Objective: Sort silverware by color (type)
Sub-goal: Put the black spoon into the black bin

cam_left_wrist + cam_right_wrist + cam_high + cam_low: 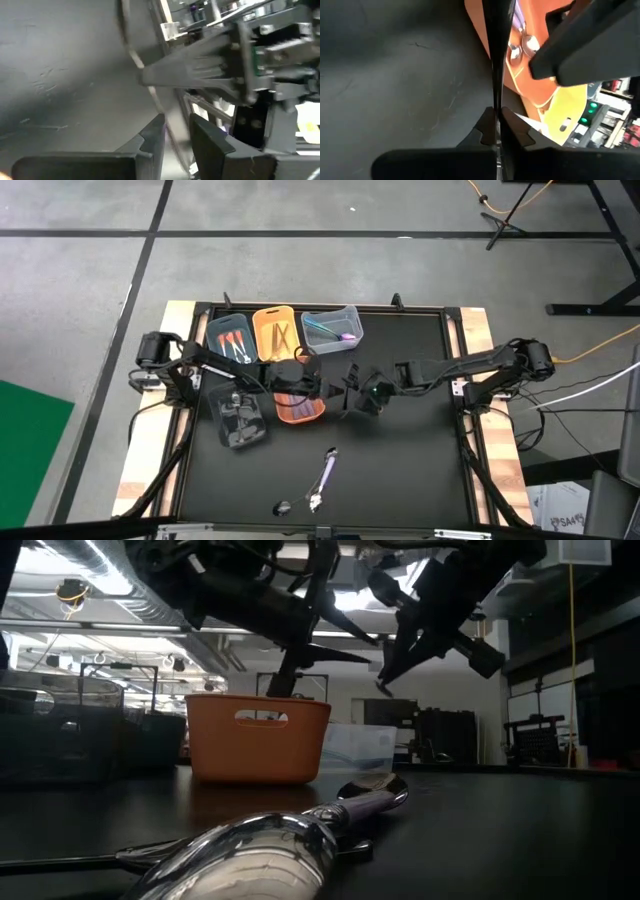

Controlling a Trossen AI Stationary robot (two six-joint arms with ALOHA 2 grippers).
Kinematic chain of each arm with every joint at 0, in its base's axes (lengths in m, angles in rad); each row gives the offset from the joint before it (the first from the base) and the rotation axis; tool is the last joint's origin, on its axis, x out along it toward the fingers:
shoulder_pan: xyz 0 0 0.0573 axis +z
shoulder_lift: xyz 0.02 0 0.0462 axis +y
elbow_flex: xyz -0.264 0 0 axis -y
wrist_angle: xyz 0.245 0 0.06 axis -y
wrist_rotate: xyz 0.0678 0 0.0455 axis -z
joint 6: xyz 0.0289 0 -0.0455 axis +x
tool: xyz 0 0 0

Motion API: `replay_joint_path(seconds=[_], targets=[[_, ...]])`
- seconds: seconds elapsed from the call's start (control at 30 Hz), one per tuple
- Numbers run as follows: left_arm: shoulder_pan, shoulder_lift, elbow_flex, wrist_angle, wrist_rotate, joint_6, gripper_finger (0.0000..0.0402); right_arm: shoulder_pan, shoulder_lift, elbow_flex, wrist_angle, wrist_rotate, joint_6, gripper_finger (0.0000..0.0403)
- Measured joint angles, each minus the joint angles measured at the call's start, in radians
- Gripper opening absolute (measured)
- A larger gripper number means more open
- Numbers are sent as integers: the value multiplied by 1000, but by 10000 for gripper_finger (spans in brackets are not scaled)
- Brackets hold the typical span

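Silverware lies sorted among five bins; one purple spoon [326, 471] and a dark one rest loose on the black mat [420, 470]. Right gripper [496, 131] pinches a dark utensil [496, 60] (jaws nearly shut) beside the orange bin [258, 738]. Left gripper [176, 137] hovers there, jaws narrowly parted.

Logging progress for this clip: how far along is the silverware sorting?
Mostly done: the bins at the table's far edge hold sorted pieces. In hand: the right gripper pinches a thin black utensil by the orange bin, beside the left gripper. Left: a purple-handled shiny utensil and a dark spoon on the black mat.
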Motion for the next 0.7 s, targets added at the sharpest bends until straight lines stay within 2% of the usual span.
replay_joint_path(seconds=[0.37, 0.7], targets=[[0, 0, 14, -59, -1, -25, 82, 7, 0, 0, 22, 82, 4, 1], [0, -1, 14, -54, -7, -53, 82, 7, 0, 0, 65, 89, 62, 1]])
